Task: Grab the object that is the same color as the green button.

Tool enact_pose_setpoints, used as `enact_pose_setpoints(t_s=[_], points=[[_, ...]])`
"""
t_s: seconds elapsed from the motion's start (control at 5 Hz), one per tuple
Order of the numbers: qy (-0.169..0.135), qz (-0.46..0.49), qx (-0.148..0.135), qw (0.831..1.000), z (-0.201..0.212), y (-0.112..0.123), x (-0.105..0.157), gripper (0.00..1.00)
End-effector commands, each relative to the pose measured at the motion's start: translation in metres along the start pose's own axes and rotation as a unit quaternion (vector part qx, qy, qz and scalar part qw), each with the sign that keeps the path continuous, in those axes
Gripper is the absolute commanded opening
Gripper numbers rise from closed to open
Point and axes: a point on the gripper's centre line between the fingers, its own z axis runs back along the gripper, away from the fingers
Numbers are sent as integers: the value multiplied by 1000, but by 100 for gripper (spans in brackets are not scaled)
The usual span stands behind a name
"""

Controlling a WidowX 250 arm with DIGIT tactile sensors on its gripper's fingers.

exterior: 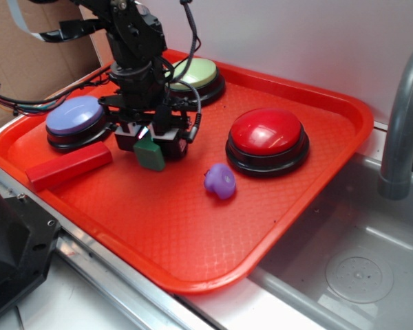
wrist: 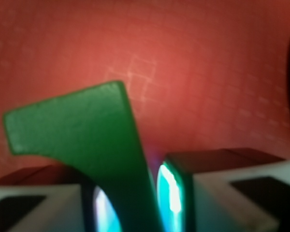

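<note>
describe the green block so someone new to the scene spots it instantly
Start at the red tray, then find the black gripper between the lavender button and the red button. The green block is clamped between its fingers. It is the only dark green piece, unlike the long red block and purple toy.

Even daylight; blurred wrist close-up.

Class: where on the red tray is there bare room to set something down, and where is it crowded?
Bare: the tray's near half, in front of the purple toy. Crowded: the back, with lavender button, green button, red button, red block, and the pincer gripping the green block.
</note>
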Motion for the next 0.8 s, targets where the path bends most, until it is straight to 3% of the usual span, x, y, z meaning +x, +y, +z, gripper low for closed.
enact_pose_setpoints(t_s=[0.0, 0.2, 0.6], points=[[-19, -78, -32, 996, 56, 1, 9, 0], [-26, -151, -6, 988, 88, 11, -1, 0], [-68, -163, -24, 984, 143, 45, -26, 0]])
